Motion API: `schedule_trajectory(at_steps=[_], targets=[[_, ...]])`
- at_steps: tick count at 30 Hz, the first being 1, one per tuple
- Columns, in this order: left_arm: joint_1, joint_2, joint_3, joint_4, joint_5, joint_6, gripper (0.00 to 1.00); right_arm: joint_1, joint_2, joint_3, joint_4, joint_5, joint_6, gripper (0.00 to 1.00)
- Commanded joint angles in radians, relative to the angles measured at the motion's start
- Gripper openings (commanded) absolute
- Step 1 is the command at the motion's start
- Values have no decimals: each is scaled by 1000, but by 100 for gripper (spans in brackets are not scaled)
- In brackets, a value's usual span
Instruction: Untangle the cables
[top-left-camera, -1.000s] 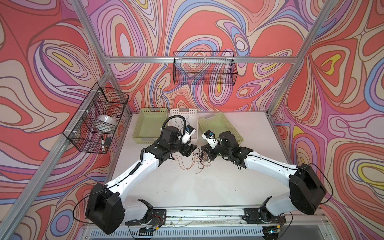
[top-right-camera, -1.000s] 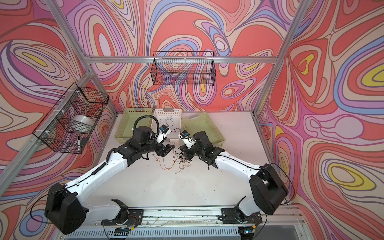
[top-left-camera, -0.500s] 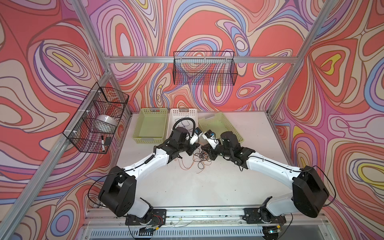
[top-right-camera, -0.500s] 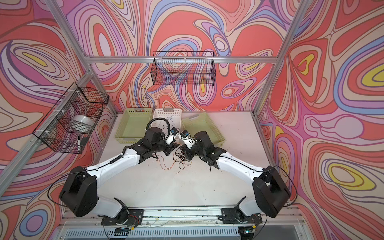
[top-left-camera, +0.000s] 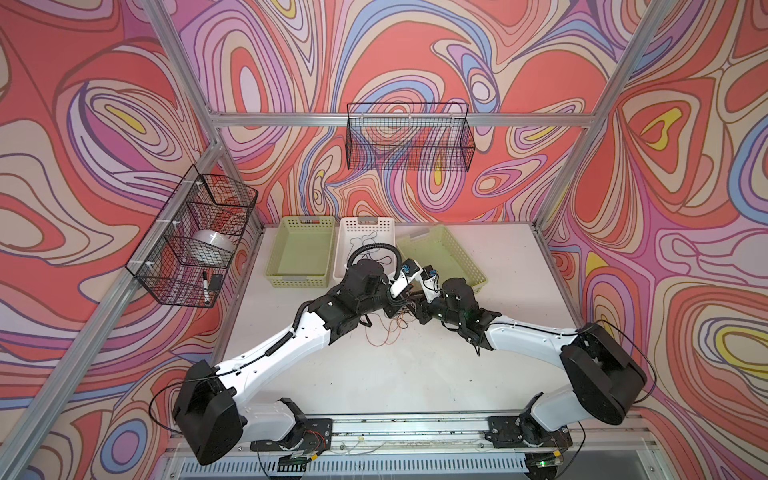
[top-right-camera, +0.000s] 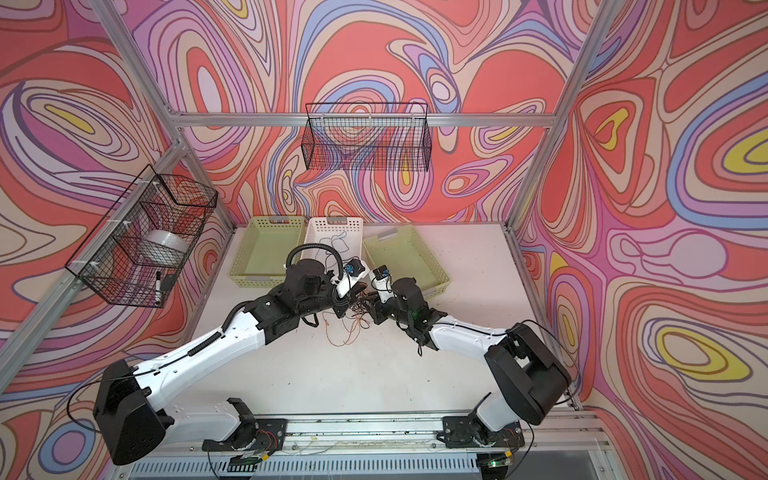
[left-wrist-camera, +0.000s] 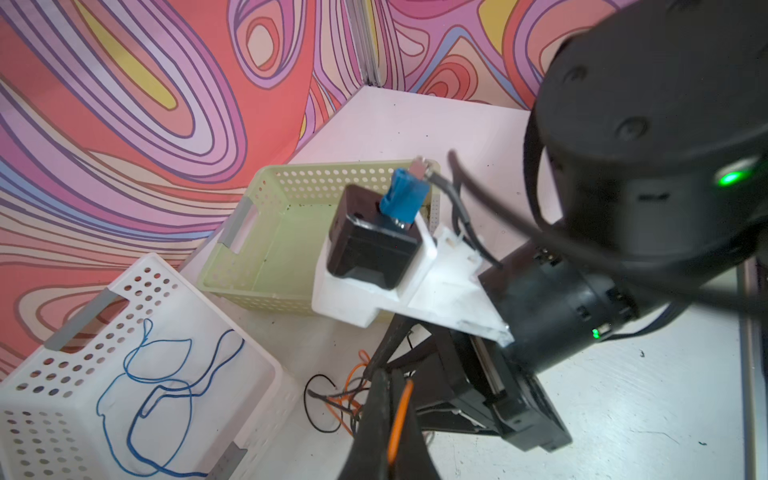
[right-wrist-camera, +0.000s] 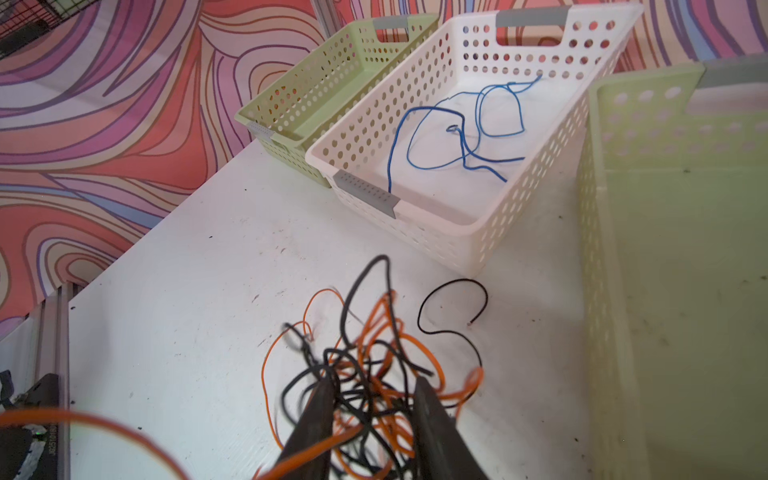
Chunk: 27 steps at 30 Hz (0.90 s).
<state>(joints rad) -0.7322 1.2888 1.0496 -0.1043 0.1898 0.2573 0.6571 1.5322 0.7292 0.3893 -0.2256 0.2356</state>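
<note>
A tangle of orange and dark cables (right-wrist-camera: 374, 361) lies on the white table in front of the baskets, and shows in both top views (top-left-camera: 388, 328) (top-right-camera: 348, 326). My left gripper (left-wrist-camera: 388, 374) is shut on an orange cable (left-wrist-camera: 400, 411) that runs between its fingers above the tangle. My right gripper (right-wrist-camera: 374, 384) is open, with its two fingers astride the knot and strands lying between them. The two grippers are close together over the tangle (top-left-camera: 407, 305), the left one higher. A blue cable (right-wrist-camera: 457, 129) lies loose in the white basket (right-wrist-camera: 465, 245).
Three baskets stand along the back of the table: a green one (top-left-camera: 299, 253) on the left, the white one (top-left-camera: 363, 232) in the middle and a skewed green one (top-left-camera: 446, 253) on the right, close behind the grippers. Black wire baskets (top-left-camera: 409, 137) (top-left-camera: 191, 241) hang on the walls.
My left arm has swung right to the tangle and its gripper has shut on an orange cable. My right gripper, shut before, has opened a little and stayed in place.
</note>
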Motion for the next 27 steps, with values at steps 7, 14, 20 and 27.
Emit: schedule_trajectory(at_steps=[7, 14, 20, 27], targets=[[-1, -63, 232, -153, 6, 30, 0, 4, 91, -50, 115, -11, 101, 8], [0, -57, 433, -262, -30, 101, 0, 4, 155, -49, 21, -6, 124, 8], [0, -35, 583, -348, -75, 160, 0, 4, 184, -57, -10, 25, 162, 6], [22, -31, 622, -396, -138, 207, 0, 4, 117, -62, -81, 95, 132, 10]])
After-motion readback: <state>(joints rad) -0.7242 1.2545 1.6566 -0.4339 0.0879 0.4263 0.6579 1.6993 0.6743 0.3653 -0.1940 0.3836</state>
